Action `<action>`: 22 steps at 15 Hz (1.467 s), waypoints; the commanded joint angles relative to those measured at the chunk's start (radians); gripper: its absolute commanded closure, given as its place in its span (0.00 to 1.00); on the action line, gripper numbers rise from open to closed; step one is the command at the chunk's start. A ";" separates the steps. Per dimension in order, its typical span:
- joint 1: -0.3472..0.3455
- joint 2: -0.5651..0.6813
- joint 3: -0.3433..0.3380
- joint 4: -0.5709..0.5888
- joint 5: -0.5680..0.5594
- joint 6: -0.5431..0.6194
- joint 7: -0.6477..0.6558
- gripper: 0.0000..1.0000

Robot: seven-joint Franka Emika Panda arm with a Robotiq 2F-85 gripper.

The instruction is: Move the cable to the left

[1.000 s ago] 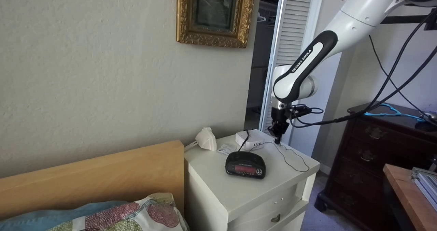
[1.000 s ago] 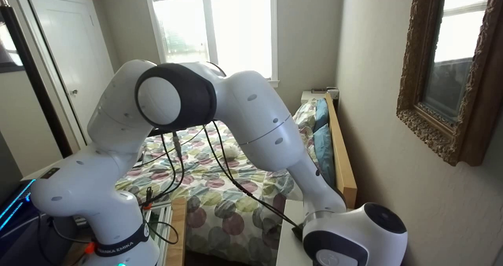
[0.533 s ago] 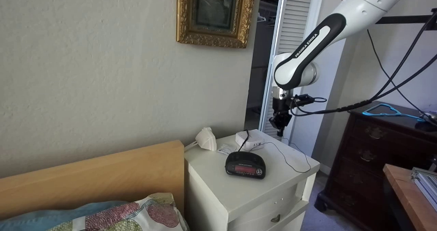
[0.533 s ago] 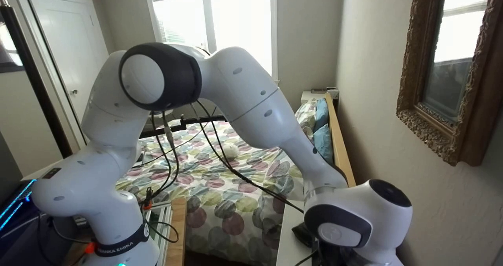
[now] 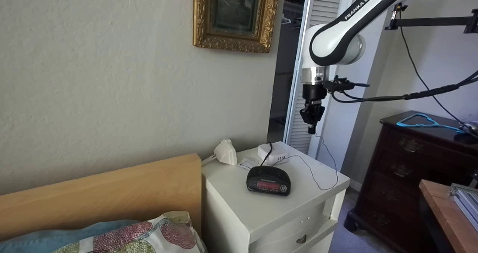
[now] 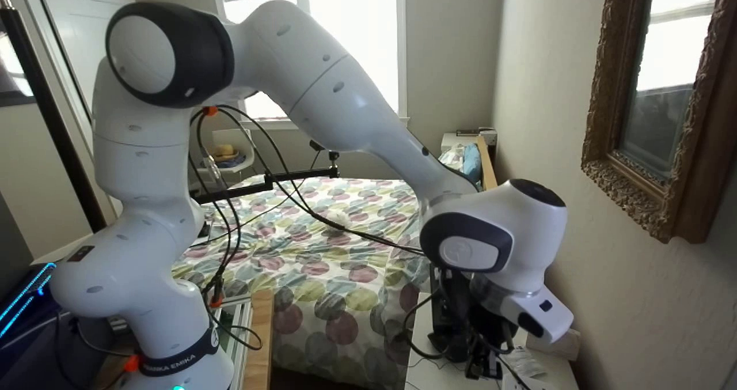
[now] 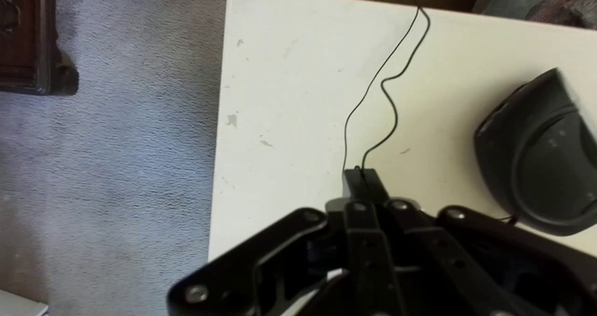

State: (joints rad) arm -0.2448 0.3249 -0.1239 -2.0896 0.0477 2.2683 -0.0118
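Note:
The thin black cable [image 5: 337,173] runs across the white nightstand [image 5: 261,213] from near the alarm clock, loops near the front right corner and rises to my gripper [image 5: 312,130]. My gripper hangs above the far right part of the nightstand, pointing down. In the wrist view the cable [image 7: 396,117] enters between the fingertips of my gripper [image 7: 361,176], which are shut on it. A thinner stretch passes beside the left fingertip. In an exterior view my gripper [image 6: 483,370] shows low in the frame, partly hidden by the wrist.
A black alarm clock [image 5: 268,182] stands mid-nightstand; it also shows in the wrist view [image 7: 550,166]. Behind it are a white box [image 5: 274,155], a flat packet [image 5: 247,163] and a white object [image 5: 225,153]. The headboard [image 5: 149,187] and dark dresser [image 5: 401,152] flank the nightstand.
My gripper has risen from close to the nightstand top, shifting slightly right in an exterior view. The cable end in it has lifted along, and the loop on the nightstand has been drawn up.

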 commanded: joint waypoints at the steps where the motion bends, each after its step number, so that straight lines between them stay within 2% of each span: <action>1: 0.032 -0.110 0.024 -0.052 0.023 -0.066 -0.093 1.00; 3: 0.060 -0.137 0.042 -0.033 0.012 -0.124 -0.131 1.00; 6: 0.105 -0.142 0.072 0.004 -0.009 -0.150 -0.203 1.00; 15: 0.182 -0.039 0.139 0.223 -0.025 -0.271 -0.366 1.00; 18: 0.164 0.012 0.159 0.289 0.051 -0.255 -0.437 1.00; 22: 0.167 0.078 0.175 0.375 0.089 -0.179 -0.432 1.00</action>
State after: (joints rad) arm -0.0685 0.3389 0.0302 -1.8014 0.0929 2.0486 -0.4222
